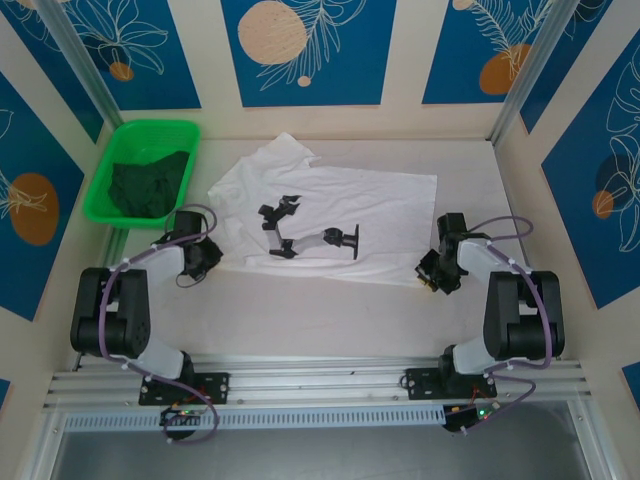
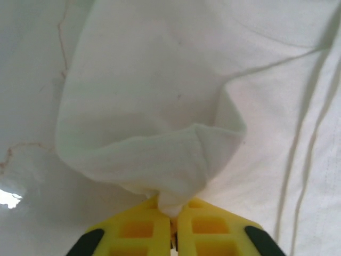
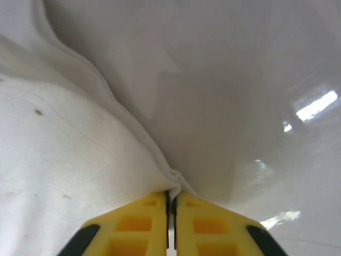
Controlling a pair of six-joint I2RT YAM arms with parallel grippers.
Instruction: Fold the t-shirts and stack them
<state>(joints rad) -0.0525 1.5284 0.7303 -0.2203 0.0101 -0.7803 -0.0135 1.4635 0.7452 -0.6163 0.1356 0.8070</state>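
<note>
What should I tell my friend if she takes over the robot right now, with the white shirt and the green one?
The left gripper is shut, pinching the near left edge of the white t-shirt.
The right gripper is shut, pinching the same shirt's near right edge.
The white t-shirt lies spread on the table, print up, not folded.
The dark green t-shirt sits crumpled in the green tray, far left.
Done: both grips are on.
Left: fold the white one, then fold the green one and stack them.
</note>
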